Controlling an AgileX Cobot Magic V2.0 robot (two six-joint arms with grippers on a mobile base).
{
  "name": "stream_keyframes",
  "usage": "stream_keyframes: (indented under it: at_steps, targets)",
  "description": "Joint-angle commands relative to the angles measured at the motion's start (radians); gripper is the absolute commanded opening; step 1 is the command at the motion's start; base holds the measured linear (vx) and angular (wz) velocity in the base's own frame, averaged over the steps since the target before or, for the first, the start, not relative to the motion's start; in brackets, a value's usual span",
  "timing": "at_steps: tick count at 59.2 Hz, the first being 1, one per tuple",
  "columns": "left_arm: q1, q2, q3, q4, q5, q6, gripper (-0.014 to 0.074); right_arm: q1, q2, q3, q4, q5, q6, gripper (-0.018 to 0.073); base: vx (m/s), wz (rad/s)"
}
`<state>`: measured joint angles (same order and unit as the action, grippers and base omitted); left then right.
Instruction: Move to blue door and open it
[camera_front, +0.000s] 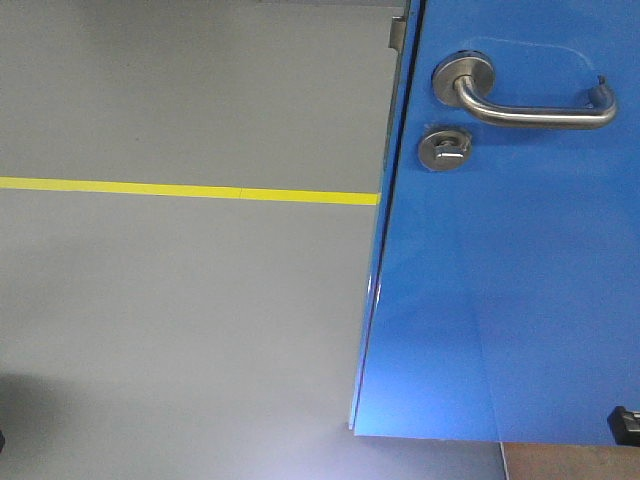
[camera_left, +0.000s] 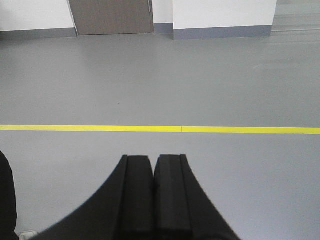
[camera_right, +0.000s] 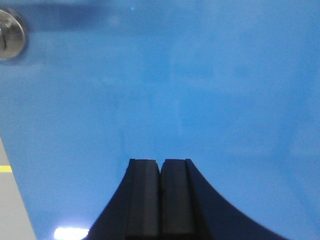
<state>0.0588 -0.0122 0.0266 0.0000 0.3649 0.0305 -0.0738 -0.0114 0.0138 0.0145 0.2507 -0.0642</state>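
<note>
The blue door (camera_front: 510, 280) fills the right half of the front view, its free edge standing ajar from the grey floor beyond. Its silver lever handle (camera_front: 530, 105) is at the top, with the round thumb-turn lock (camera_front: 445, 148) beneath and a grey latch plate (camera_front: 397, 33) on the edge. In the right wrist view my right gripper (camera_right: 160, 162) is shut and empty, pointing at the door panel (camera_right: 190, 85) close ahead; the thumb-turn lock (camera_right: 10, 35) shows at the upper left. My left gripper (camera_left: 153, 159) is shut and empty, pointing across open floor.
A yellow floor line (camera_front: 190, 191) crosses the grey floor; it also shows in the left wrist view (camera_left: 160, 129). A brown door (camera_left: 112, 16) and white walls stand at the far end. A black part (camera_front: 625, 425) shows at the right edge of the front view.
</note>
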Motion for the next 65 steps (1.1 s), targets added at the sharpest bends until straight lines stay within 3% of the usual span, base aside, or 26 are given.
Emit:
stream_keyframes:
  at_steps: [1,65]
  targets:
    - [-0.008,-0.015,0.004,0.0,-0.077,-0.003,0.007,0.001,-0.016,0.038,-0.003,-0.216,0.046,0.0003,0.0,0.0]
    - [-0.008,-0.015,0.004,0.0,-0.077,-0.003,0.007,0.001,-0.015,0.035,-0.006,-0.26,0.048,0.0003,0.0,0.0]
